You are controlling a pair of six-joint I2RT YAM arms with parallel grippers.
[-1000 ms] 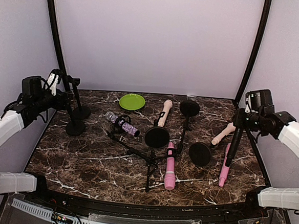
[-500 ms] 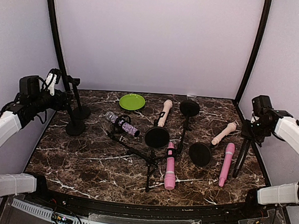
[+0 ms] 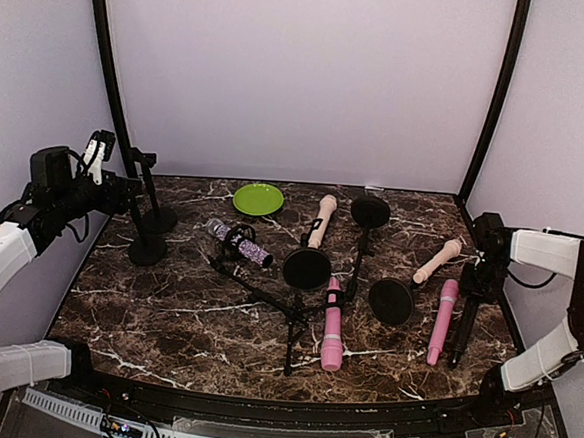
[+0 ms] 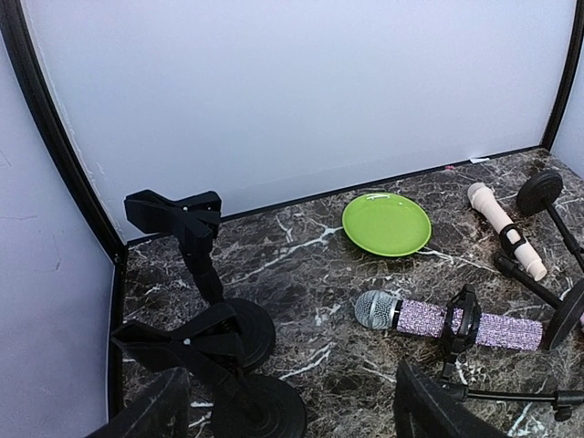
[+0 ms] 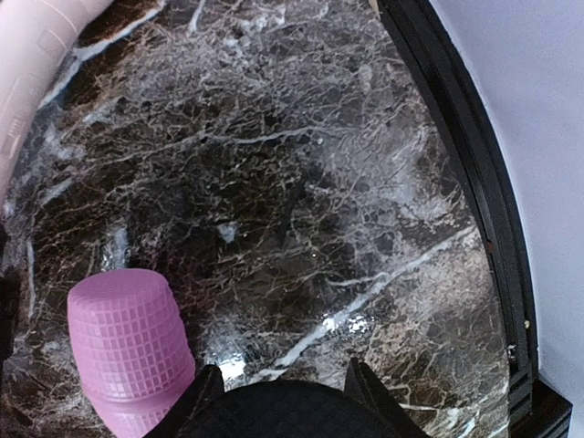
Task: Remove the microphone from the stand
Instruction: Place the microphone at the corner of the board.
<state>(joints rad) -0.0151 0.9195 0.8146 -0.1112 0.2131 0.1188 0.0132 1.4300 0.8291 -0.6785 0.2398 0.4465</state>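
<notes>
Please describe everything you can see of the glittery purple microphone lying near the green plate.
The glittery microphone has a silver mesh head and a body covered in lilac sparkle, like rhinestones. It lies flat on the dark marble table, just in front of the green plate, head pointing toward the left arm's side. A black stand clip rings its body about midway, so it is not yet removed.
</notes>
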